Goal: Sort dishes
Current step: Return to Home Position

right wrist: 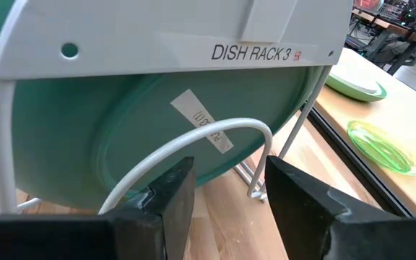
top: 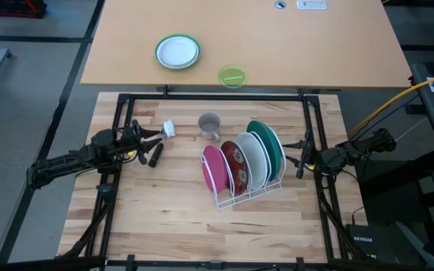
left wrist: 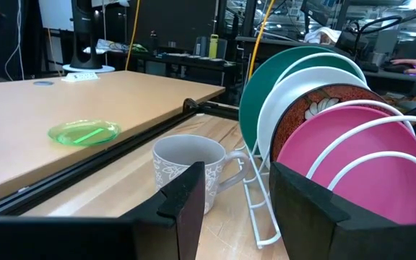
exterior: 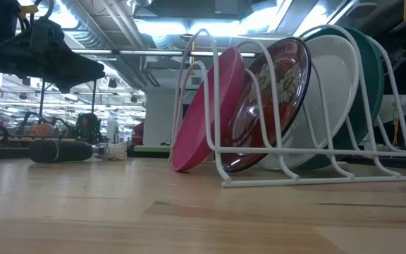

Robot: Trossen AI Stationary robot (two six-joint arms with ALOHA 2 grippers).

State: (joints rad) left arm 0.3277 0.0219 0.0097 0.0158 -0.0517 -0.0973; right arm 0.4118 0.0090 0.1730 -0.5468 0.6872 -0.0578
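Holds the left arm (top: 74, 159) low and folded at the table's left edge, forearm slanting inward and slightly toward the far side, wrist level. Points its jaws rightward across the table, just inside the edge. Shows that arm's two dark fingers (left wrist: 186, 198) apart in the left wrist view, with a clear gap between them and nothing gripped. Sets the right arm (top: 353, 150) much the same at the table's right edge: folded low, wrist level, jaws aimed leftward. Has those fingers (right wrist: 168, 191) parted too, with nothing clamped between. Carries the left arm above the table top in the low view, clear of the surface.
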